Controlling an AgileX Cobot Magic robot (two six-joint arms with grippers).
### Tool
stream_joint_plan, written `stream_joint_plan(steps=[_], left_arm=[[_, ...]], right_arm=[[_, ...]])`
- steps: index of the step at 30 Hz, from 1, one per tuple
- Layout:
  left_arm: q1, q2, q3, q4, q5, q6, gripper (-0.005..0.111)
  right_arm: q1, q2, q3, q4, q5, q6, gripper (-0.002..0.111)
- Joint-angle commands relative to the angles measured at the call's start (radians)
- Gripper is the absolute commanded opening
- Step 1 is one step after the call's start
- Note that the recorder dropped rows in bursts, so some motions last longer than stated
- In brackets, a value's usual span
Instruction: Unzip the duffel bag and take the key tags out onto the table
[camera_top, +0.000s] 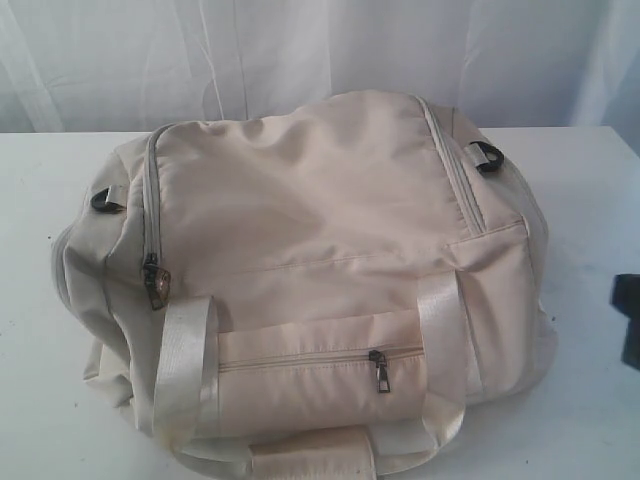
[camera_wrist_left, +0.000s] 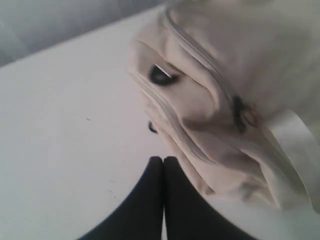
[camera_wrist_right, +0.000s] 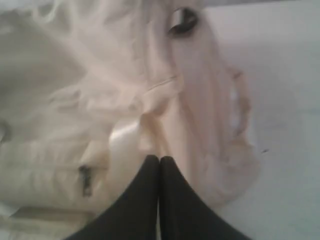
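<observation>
As the table (camera_top: 590, 190) carried the duffel bag (camera_top: 310, 220) at its middle, the bag lay closed with its webbing handles (camera_top: 185, 350) draped over the front. The left gripper (camera_wrist_left: 163, 161) was clenched on nothing, above bare tabletop just beside the bag's left end. The right gripper (camera_wrist_right: 159, 159) was likewise clenched and empty, at the bag's right end. The main zipper (camera_top: 150, 200) and front pocket zipper (camera_top: 310, 361) were fully shut. A black D-ring (camera_top: 106, 199) sat on the left end.
</observation>
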Motion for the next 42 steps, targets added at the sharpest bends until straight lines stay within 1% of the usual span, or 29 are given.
stream_joint_plan(steps=[1,3,4,9,11,15,17,19,21,25,27,29,30,32,34,36,37,42], left_arm=[[-0.132,0.137,-0.115,-0.023,0.295,0.113,0.000],[-0.187,0.190,-0.139,-0.041,0.358,0.168,0.000],[-0.211,0.206,-0.141,-0.061,0.372,0.211,0.000],[-0.321,0.277,-0.141,-0.157,0.376,0.474,0.000],[-0.346,0.295,-0.141,-0.147,0.370,0.488,0.000],[-0.360,0.300,-0.141,-0.104,0.305,0.497,0.000],[-0.360,0.300,-0.141,-0.075,0.264,0.458,0.000],[-0.358,0.307,-0.141,-0.035,0.230,0.368,0.000],[-0.358,0.317,-0.141,0.050,0.207,0.250,0.000],[-0.358,0.329,-0.141,0.224,0.194,0.060,0.000],[-0.358,0.329,-0.141,0.253,0.185,0.012,0.000],[-0.358,0.329,-0.141,0.259,0.184,0.003,0.000],[-0.358,0.329,-0.141,0.259,0.182,0.002,0.000],[-0.358,0.329,-0.139,0.251,0.178,-0.001,0.000],[-0.358,0.329,-0.139,0.231,0.164,-0.001,0.000],[-0.358,0.329,-0.139,0.212,0.154,-0.001,0.000],[-0.358,0.329,-0.139,0.212,0.154,-0.001,0.000],[-0.358,0.329,-0.139,0.212,0.154,-0.001,0.000]], right_arm=[[0.032,0.147,-0.081,0.277,0.150,-0.363,0.000],[0.050,0.205,-0.111,0.356,0.204,-0.501,0.000],[0.061,0.225,-0.123,0.365,0.215,-0.530,0.000],[0.154,0.358,-0.201,0.356,0.216,-0.536,0.000],[0.207,0.413,-0.234,0.356,0.211,-0.540,0.000],[0.347,0.524,-0.302,0.346,0.149,-0.540,0.000],[0.422,0.581,-0.338,0.326,0.083,-0.537,0.000],[0.501,0.645,-0.366,0.326,0.018,-0.534,0.000],[0.568,0.725,-0.397,0.335,-0.061,-0.527,0.000],[0.642,0.892,-0.456,0.339,-0.192,-0.470,0.000],[0.656,0.961,-0.482,0.339,-0.239,-0.444,0.002],[0.656,1.024,-0.511,0.354,-0.244,-0.444,0.008],[0.656,1.058,-0.525,0.367,-0.239,-0.444,0.013],[0.656,1.114,-0.551,0.397,-0.222,-0.444,0.028],[0.662,1.159,-0.576,0.430,-0.204,-0.446,0.045],[0.671,1.190,-0.595,0.441,-0.194,-0.453,0.057],[0.680,1.204,-0.605,0.444,-0.190,-0.453,0.060],[0.738,1.249,-0.634,0.445,-0.175,-0.459,0.059]])
